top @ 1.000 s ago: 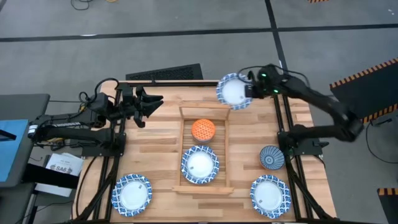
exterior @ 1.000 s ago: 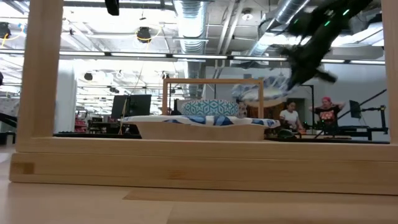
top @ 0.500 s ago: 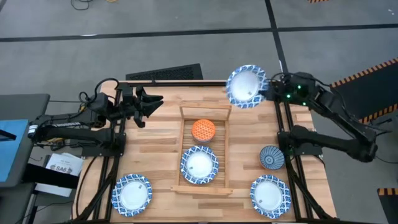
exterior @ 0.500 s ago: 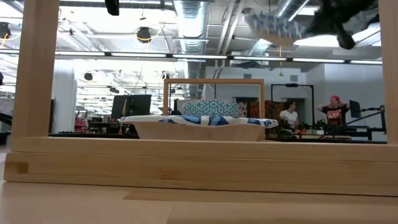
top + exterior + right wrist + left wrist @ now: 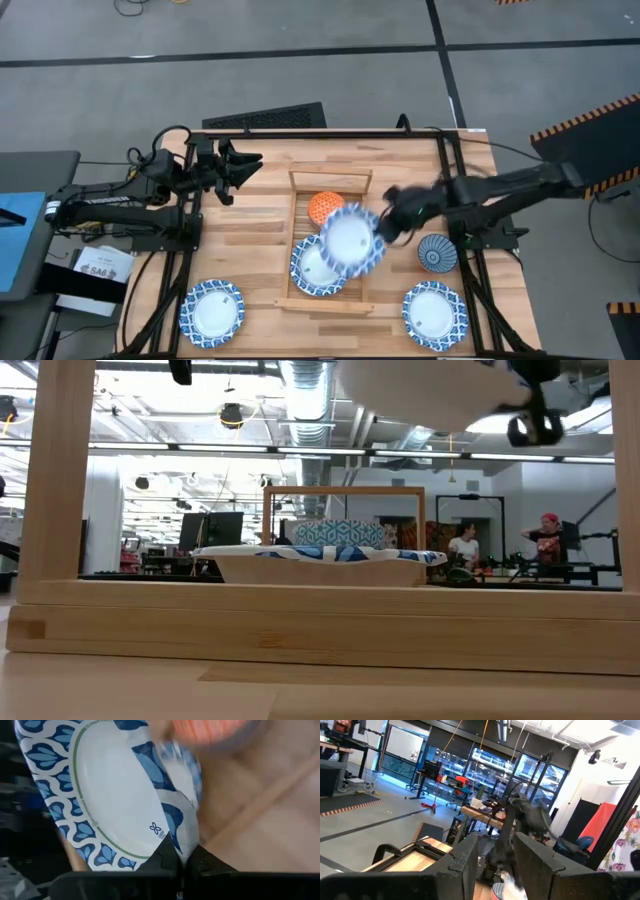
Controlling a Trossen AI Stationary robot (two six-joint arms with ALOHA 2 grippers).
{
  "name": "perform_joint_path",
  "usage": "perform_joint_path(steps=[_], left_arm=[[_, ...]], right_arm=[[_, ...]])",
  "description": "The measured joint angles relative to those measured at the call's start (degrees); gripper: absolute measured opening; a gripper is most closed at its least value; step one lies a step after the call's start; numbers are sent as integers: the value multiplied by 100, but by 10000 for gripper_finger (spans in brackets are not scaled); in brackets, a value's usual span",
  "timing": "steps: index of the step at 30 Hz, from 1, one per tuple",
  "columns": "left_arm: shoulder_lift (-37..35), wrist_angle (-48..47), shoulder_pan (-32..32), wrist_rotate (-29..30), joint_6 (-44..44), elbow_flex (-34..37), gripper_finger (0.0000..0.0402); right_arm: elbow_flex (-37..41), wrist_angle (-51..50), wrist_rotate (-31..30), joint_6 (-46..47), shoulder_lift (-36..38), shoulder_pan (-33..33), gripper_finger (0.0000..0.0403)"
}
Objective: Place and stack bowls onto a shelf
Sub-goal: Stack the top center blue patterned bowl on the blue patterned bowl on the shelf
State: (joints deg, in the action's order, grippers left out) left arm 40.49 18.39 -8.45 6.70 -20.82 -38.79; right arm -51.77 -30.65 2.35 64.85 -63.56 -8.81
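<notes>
Blue-and-white carried bowl (image 5: 350, 238) held above the shelf (image 5: 300, 230), right end effector (image 5: 385, 228) pinching its rim.

Detail: in the right wrist view the fingers (image 5: 165, 861) are pressed together on the bowl's edge. From overhead, the carried bowl hangs toward 3 o'clock of the patterned bowl (image 5: 312, 268) already on the slats, overlapping it; the orange bowl (image 5: 322, 207) sits at 12 o'clock of that one. Two patterned bowls (image 5: 212, 311) (image 5: 434, 313) wait at the worktop's (image 5: 250, 225) near edge, and a dark-blue bowl (image 5: 437, 253) lies at 3 o'clock of the shelf. Left end effector (image 5: 240, 166) is parked at 10 o'clock, fingers spread. Judgement: to stack cleanly, centre the carried bowl over the seated one, level it, lower until the rims nest, then release; avoid clipping the orange bowl.
</notes>
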Motion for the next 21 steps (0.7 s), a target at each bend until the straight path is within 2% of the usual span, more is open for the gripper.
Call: perform_joint_path(steps=[4, 9, 16, 21], left_arm=[[2, 0, 0, 2, 0, 0, 111], [0, -1, 0, 10, 0, 0, 111], [2, -6, 0, 13, 19, -2, 111], [2, -74, 0, 20, 120, -2, 111]], right_arm=[[0, 301, -205, 993, -714, -582, 20], [0, 1192, -623, 2169, -1376, -846, 20], [2, 1679, -836, 2968, -2123, -881, 20], [-24, 2032, -737, 3344, -2321, -943, 20]])
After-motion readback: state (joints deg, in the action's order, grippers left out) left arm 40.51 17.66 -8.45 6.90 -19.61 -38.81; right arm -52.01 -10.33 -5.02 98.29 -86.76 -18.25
